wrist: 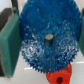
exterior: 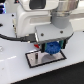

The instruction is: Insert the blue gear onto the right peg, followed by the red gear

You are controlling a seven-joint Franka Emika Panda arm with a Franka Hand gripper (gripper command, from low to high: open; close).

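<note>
The blue gear (wrist: 47,30) fills the wrist view, its toothed rim between my green fingers (wrist: 10,42). My gripper (wrist: 46,42) is shut on the blue gear. The pale plate shows in the gear's centre hole. In the exterior view the gripper (exterior: 51,46) holds the blue gear (exterior: 52,48) low over the exterior view's right half of the grey base plate (exterior: 37,60). The red gear (wrist: 60,77) lies beside the blue one, and a small patch of the red gear (exterior: 38,45) shows just off the gripper toward the exterior view's left.
The black-bordered plate lies on a white table (exterior: 15,65). The white arm (exterior: 35,17) and a black cable (exterior: 10,36) fill the space above and behind. The plate's left post is in view in the exterior view.
</note>
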